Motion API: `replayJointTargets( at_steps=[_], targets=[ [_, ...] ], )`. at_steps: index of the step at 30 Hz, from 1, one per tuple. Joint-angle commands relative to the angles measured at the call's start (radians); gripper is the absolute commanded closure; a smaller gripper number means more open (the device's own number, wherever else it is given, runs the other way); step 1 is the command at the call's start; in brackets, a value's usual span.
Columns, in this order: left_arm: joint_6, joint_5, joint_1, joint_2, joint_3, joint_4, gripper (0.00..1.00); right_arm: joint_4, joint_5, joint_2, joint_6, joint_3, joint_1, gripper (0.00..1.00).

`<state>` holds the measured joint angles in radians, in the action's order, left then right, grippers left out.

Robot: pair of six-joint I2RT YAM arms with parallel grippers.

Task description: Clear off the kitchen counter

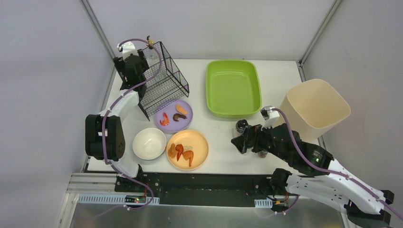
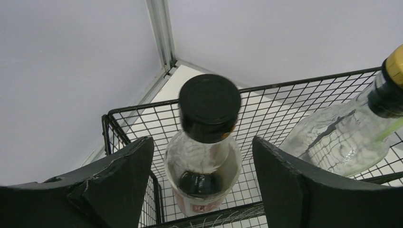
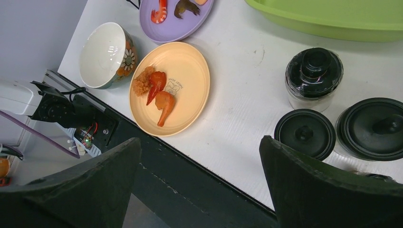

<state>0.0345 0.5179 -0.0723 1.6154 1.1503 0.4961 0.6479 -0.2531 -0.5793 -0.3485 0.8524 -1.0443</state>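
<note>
At the far left, my left gripper (image 2: 202, 142) has its fingers apart, one on each side of a black-capped bottle (image 2: 209, 107) standing in the wire basket (image 1: 164, 78). The kitchen counter (image 1: 223, 135) carries a white bowl (image 1: 148, 143), a purple plate (image 1: 185, 124), an orange plate (image 1: 198, 141) and a green tray (image 1: 233, 90). At the right, my right gripper (image 3: 199, 145) hovers spread wide near small black-lidded jars (image 3: 313, 78).

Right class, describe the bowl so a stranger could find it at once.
Start at the white kitchen counter and follow its near edge. Left of the orange plate sits the bowl: deep, white inside and empty, whereas the flat plate holds food.
</note>
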Motion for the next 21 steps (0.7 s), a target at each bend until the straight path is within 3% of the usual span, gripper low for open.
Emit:
replayJointTargets(
  at_steps=[1,8,11,21],
  targets=[
    [0.009,0.015,-0.003,-0.097,-0.02,0.022,0.2,-0.009,0.004,0.004,-0.018,0.002,-0.005,0.0],
    [0.081,-0.023,-0.003,-0.236,-0.088,-0.085,0.11,0.031,-0.003,-0.006,-0.026,0.059,-0.005,0.01],
    [0.142,-0.05,-0.004,-0.311,-0.127,-0.15,0.02,0.079,-0.034,-0.024,-0.03,0.101,-0.004,0.0],
    [0.349,-0.207,-0.035,-0.542,-0.232,-0.376,0.01,0.179,-0.102,-0.037,-0.058,0.168,-0.004,0.0]
  ],
)
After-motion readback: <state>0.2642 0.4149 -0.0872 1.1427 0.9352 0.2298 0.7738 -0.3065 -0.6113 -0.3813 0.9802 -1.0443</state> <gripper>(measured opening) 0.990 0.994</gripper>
